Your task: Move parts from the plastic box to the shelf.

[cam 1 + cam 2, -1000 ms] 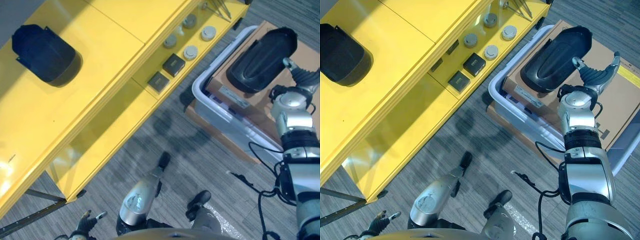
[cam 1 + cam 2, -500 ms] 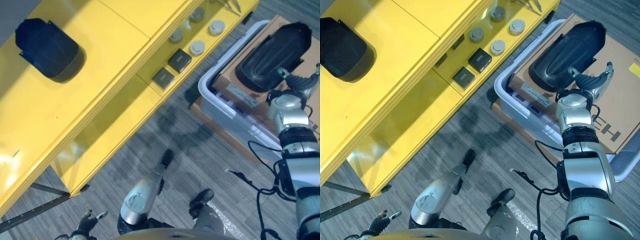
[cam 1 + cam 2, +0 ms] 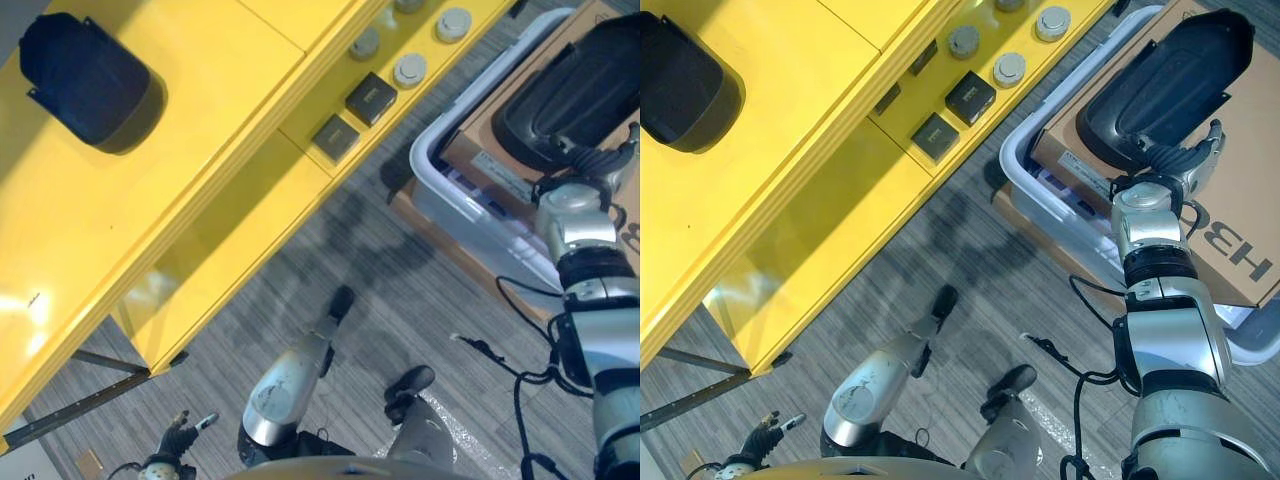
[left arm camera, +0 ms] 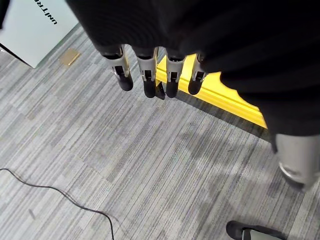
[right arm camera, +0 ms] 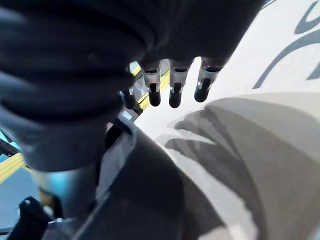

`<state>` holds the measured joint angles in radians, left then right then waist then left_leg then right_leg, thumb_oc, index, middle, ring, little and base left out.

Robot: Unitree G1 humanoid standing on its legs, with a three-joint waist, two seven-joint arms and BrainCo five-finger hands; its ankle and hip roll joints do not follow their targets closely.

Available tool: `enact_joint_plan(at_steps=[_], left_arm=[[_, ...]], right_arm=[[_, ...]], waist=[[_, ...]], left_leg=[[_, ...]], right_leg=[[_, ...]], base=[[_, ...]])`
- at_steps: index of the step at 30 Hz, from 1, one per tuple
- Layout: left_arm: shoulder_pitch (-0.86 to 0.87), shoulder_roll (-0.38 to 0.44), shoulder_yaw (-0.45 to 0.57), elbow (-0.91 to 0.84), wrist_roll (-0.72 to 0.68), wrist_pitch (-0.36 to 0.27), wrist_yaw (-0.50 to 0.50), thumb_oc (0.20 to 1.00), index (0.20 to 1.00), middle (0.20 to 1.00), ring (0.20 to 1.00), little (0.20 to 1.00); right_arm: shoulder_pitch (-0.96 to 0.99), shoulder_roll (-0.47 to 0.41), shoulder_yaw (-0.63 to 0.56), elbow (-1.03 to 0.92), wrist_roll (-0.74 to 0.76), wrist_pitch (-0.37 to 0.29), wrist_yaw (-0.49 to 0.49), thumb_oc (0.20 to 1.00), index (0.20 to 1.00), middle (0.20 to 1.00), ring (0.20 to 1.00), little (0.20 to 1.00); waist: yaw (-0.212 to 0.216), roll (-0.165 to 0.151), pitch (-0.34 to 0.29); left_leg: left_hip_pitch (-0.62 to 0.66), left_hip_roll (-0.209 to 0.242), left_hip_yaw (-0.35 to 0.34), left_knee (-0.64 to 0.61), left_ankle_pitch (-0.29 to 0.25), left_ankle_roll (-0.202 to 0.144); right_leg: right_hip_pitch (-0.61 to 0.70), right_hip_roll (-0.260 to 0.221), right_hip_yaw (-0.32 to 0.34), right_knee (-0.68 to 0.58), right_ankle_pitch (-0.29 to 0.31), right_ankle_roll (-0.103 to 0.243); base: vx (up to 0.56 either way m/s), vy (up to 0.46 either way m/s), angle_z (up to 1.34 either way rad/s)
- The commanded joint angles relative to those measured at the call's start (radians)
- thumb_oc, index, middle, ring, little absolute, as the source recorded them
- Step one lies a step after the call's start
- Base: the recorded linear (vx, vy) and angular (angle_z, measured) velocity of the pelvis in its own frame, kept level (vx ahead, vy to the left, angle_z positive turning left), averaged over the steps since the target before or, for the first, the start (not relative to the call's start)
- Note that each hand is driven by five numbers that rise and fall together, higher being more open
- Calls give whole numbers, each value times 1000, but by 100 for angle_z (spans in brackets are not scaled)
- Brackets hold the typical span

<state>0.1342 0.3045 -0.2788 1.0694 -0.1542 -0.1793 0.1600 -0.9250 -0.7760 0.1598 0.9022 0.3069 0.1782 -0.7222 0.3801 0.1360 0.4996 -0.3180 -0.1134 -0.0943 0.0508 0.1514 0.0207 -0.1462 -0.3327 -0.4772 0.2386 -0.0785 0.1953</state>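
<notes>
— Location of the black part [image 3: 1165, 85]?

— It is seen at the upper right of the frame, lying on a cardboard box [image 3: 1230, 210] that sits in the plastic box [image 3: 1040, 190]. Its long axis runs diagonally, from lower left up toward the upper right corner.

— And the fingers?

— The right hand [image 3: 1175, 160] is placed at the part's lower end, just beside its edge; whether contact is made cannot be told. In the right wrist view the fingers [image 5: 175, 85] are held fairly straight and spread over the pale box top, with the part's dark surface below them and nothing gripped. The left hand [image 3: 175, 440] is seen at the lower left of the frame, well apart from the part; in its own wrist view its fingers [image 4: 147, 75] hang straight above the floor, holding nothing.

— So which hand is favoured?

— The right is judged much the nearer. The part lies up and slightly left of its fingers. A second black part [image 3: 85, 75] is already set on the yellow shelf [image 3: 250, 100], upper left.
</notes>
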Motion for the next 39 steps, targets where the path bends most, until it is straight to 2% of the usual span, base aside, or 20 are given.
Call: enact_joint_plan(at_steps=[1,6,7,9,10,23,25,28,32,34,37,39], left_arm=[[70,69,-17,-17,-31,-4,-3,1000,1000,1000,1000,1000],[70,71,-22,-26,-34,-5,0,1000,1000,1000,1000,1000],[72,71,-23,-33,-36,-4,4,1000,1000,1000,1000,1000],[74,72,-23,-32,-41,-6,3,1000,1000,1000,1000,1000],[74,73,-20,-33,-40,-7,3,1000,1000,1000,1000,1000],[73,75,-26,-46,-49,-19,8,1000,1000,1000,1000,1000],[72,74,-25,-45,-56,-40,9,1000,1000,1000,1000,1000],[68,76,-13,-70,-89,-116,1,1000,1000,1000,1000,1000],[61,90,5,-140,-134,-141,-23,1000,1000,1000,1000,1000],[58,110,24,-276,-205,-126,-72,1000,1000,1000,1000,1000],[70,128,48,-393,-266,-101,-138,1000,1000,1000,1000,1000],[70,140,60,-488,-323,-59,-187,1000,1000,1000,1000,1000]], right_arm=[[-22,-110,60,-8,-7,3,-72,1000,1000,1000,1000,1000],[4,-113,48,51,37,-5,-73,1000,1000,1000,1000,1000],[17,-117,34,68,74,-14,-69,636,636,636,636,636],[22,-119,27,77,91,-22,-63,420,420,420,420,420],[26,-123,23,82,106,-26,-57,200,200,200,200,200],[14,-120,15,73,138,-62,-22,200,200,200,200,200],[18,-114,12,61,150,-87,-24,200,200,200,200,200],[44,-104,-11,9,144,-155,-22,200,200,200,200,200],[86,-94,-41,-91,122,-160,-30,200,200,200,200,200],[157,-86,-91,-225,105,-152,-37,200,200,200,200,200],[242,-71,-147,-322,68,-147,-24,200,200,200,200,200],[295,-58,-172,-398,27,-125,-13,200,200,200,200,200]], waist=[[12,-4,8],[13,-3,12],[12,-4,14],[12,-4,14],[11,-4,14],[10,-12,5],[8,-15,-2],[3,-28,-28],[-6,-43,-63],[-21,-58,-112],[-31,-69,-161],[-37,-73,-194]], left_leg=[[-76,0,11,133,-84,-22],[-82,0,12,140,-87,-21],[-86,0,14,144,-88,-22],[-88,0,16,146,-88,-22],[-89,0,16,146,-88,-22],[-80,4,25,139,-89,-22],[-68,8,26,130,-89,-23],[-31,14,24,106,-92,-22],[16,23,21,61,-90,-23],[79,36,17,1,-84,-26],[133,44,12,-38,-81,-26],[149,51,15,-54,-58,-19]], right_leg=[[-37,-27,69,2,89,9],[-38,-27,68,0,92,10],[-42,-29,68,2,94,11],[-42,-29,69,3,94,11],[-44,-29,69,4,94,10],[-32,-28,67,-4,95,10],[-21,-27,64,-10,96,10],[7,-22,60,-21,98,10],[39,-12,55,-43,100,13],[85,5,48,-78,102,16],[123,20,40,-103,106,18],[137,27,25,-124,135,10]], base=[[0,0,0],[0,0,0],[0,0,0],[0,0,0],[0,0,0],[-6,4,-2],[-8,-19,0],[0,-63,0],[23,-66,2],[60,-119,-5],[40,-80,-7],[-27,-63,-3]])
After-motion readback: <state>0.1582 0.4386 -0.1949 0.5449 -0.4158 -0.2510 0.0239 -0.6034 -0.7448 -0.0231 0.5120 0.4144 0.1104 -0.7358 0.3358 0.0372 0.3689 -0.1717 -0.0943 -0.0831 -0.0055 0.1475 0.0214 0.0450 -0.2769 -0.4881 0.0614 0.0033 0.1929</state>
